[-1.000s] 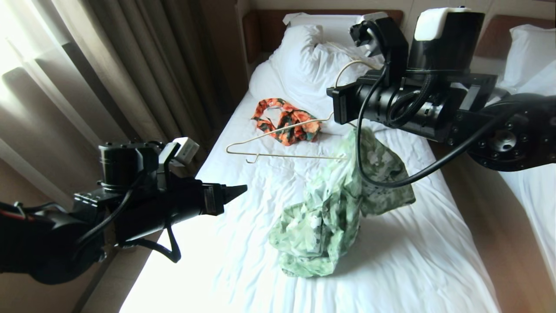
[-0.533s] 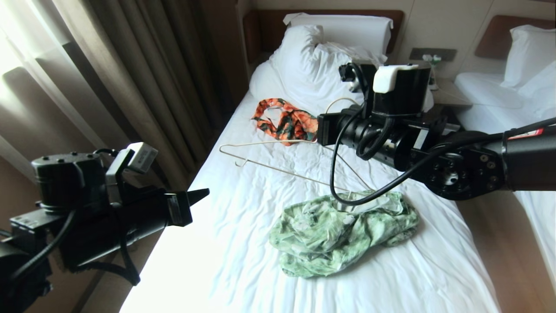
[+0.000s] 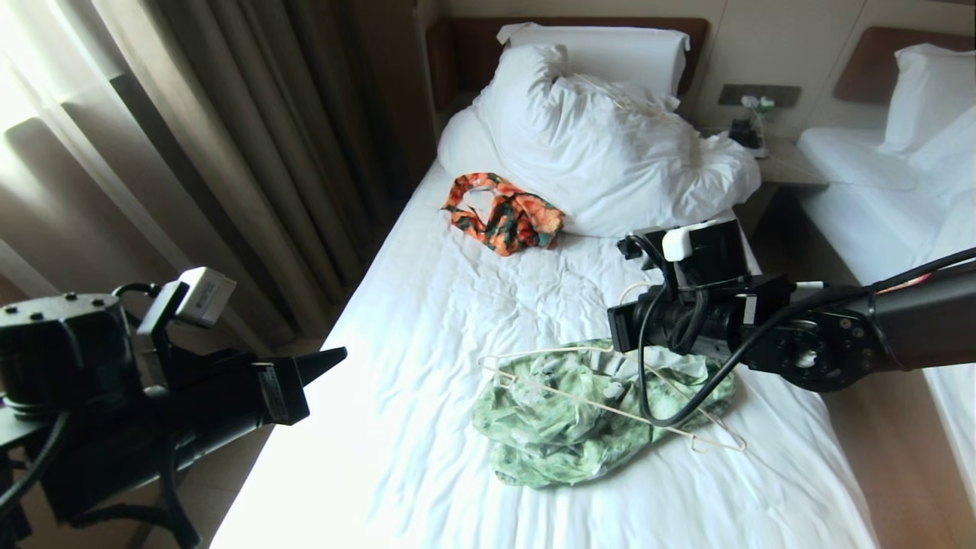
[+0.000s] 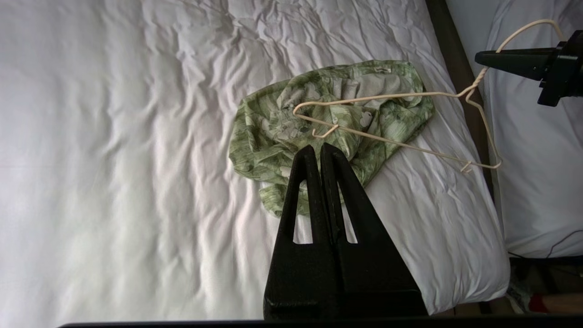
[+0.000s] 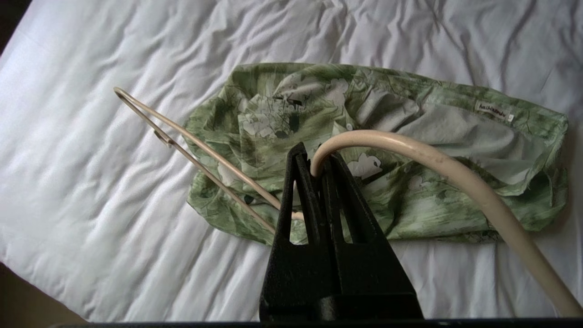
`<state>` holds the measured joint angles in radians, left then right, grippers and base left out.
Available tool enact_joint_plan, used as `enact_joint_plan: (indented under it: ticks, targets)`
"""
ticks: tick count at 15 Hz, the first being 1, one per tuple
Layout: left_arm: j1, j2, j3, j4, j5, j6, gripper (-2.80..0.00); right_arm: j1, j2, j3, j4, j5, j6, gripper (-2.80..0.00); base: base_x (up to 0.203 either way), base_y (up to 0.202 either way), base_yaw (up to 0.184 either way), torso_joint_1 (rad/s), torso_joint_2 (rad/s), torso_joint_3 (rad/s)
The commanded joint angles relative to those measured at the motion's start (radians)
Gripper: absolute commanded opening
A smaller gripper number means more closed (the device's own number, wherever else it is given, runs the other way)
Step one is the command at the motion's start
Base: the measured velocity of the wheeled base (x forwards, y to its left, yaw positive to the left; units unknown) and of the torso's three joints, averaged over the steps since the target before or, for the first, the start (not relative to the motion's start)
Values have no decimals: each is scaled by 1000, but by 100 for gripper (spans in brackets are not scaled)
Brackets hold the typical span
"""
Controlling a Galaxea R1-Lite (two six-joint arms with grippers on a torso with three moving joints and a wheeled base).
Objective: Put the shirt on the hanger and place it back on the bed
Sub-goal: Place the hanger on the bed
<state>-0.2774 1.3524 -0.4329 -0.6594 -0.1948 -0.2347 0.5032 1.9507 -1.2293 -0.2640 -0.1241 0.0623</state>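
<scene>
Shirt: the light green short-sleeved shirt with white flowers (image 3: 602, 415) lies crumpled in a heap on the wrinkled white sheet of the bed (image 3: 427, 305), near its right edge, not threaded on anything.
Hanger: the thin cream wire hanger (image 3: 610, 408) is held tilted in the air above the heap, its hook end raised.
Right gripper: the right gripper (image 5: 319, 171) has its jaws closed on the hanger's curved hook, just above the shirt.
Left gripper: the left gripper (image 3: 332, 357) hovers off the bed's left side, jaws pressed together and empty.
Risk: the thin hook could swivel or slip in that narrow pinch, and a frame end could snag a fold and drag the heap towards the edge.
Risk, task: set down like this, the hanger would merely rest on the shirt, which is not hung.
Change: a second ago the shirt dangled from the lifted hanger; now it has slid off into the heap, and the right arm has come down with the hanger.
Change, left: its jaws have closed and the arm has drawn back.
</scene>
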Motion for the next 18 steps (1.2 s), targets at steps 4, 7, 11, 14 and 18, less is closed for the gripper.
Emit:
enact_joint_plan:
  ticks: [4, 7, 11, 14, 18]
  targets:
    - [0, -38, 37, -5, 31, -3, -280, -139, 65, 62, -6, 131, -5, -280, 0, 0, 0, 0, 0, 0]
    - [0, -43, 46, -5, 31, -3, -280, -165, 127, 62, -18, 170, -34, -280, 0, 0, 0, 0, 0, 0]
    - [0, -44, 52, -5, 28, -5, -280, -173, 246, 51, -108, 171, -68, -280, 0, 0, 0, 0, 0, 0]
    - [-2, -57, 56, -6, 25, -5, -280, -184, 324, 4, -166, 170, -97, -280, 0, 0, 0, 0, 0, 0]
    - [-13, -55, 54, -8, 23, -4, -280, -203, 427, -84, -175, 169, -146, -280, 0, 0, 0, 0, 0, 0]
